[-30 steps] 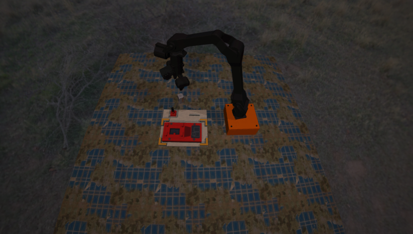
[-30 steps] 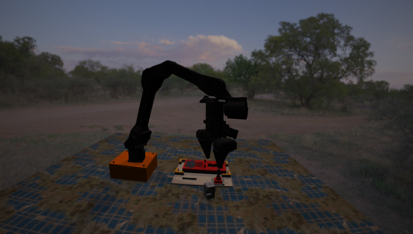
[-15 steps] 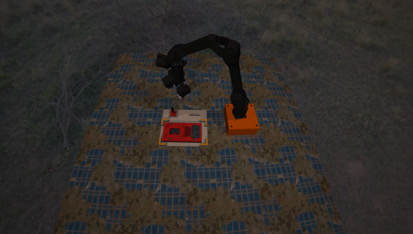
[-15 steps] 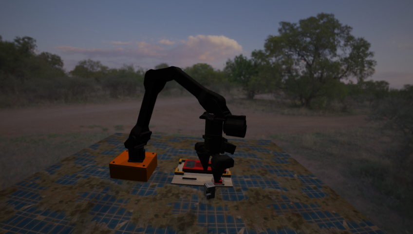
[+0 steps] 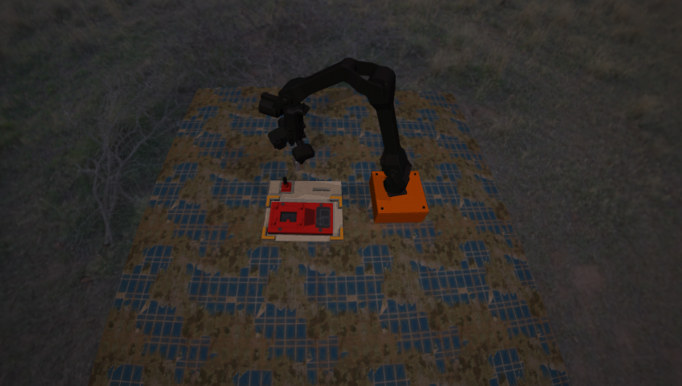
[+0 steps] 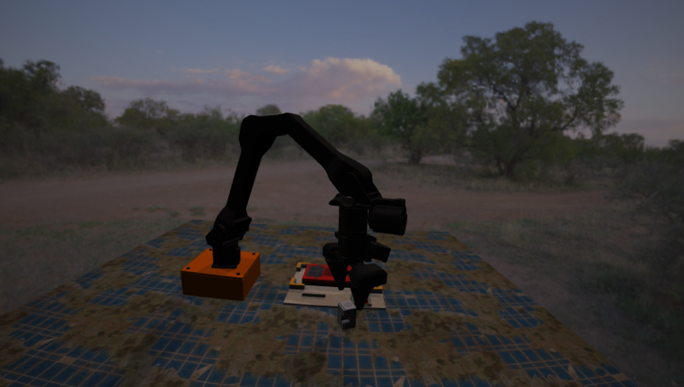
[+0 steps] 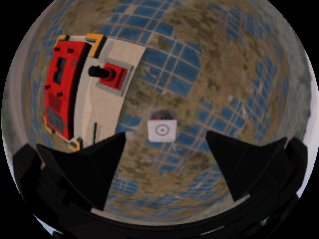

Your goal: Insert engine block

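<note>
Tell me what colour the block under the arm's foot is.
Orange. The base block shows best in the top view, bright against the blue-and-brown patterned mat.

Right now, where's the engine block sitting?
The engine block lies on the patterned mat, just off the pale board's edge near the small red stand. In the wrist view it sits between the open gripper's fingers, below them.
</note>
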{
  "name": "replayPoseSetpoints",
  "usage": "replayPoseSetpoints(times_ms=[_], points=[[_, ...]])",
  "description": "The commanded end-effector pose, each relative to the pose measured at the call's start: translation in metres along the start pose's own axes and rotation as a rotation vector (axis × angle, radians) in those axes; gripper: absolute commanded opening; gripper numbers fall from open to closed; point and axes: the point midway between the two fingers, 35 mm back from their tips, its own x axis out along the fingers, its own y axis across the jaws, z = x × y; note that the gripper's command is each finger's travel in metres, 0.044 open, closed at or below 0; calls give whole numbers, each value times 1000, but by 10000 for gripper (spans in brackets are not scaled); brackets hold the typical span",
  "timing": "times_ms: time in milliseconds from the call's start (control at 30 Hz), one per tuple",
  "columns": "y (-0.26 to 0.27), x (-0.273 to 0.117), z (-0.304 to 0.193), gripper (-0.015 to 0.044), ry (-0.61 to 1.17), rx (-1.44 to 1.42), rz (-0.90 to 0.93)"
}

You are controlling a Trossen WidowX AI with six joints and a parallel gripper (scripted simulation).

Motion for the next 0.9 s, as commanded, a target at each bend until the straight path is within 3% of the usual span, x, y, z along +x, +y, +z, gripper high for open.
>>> replayPoseSetpoints(times_ms=[0, 867], points=[[3, 12, -2, 440, 10, 0, 17], [4, 53, -3, 440, 10, 0, 18]])
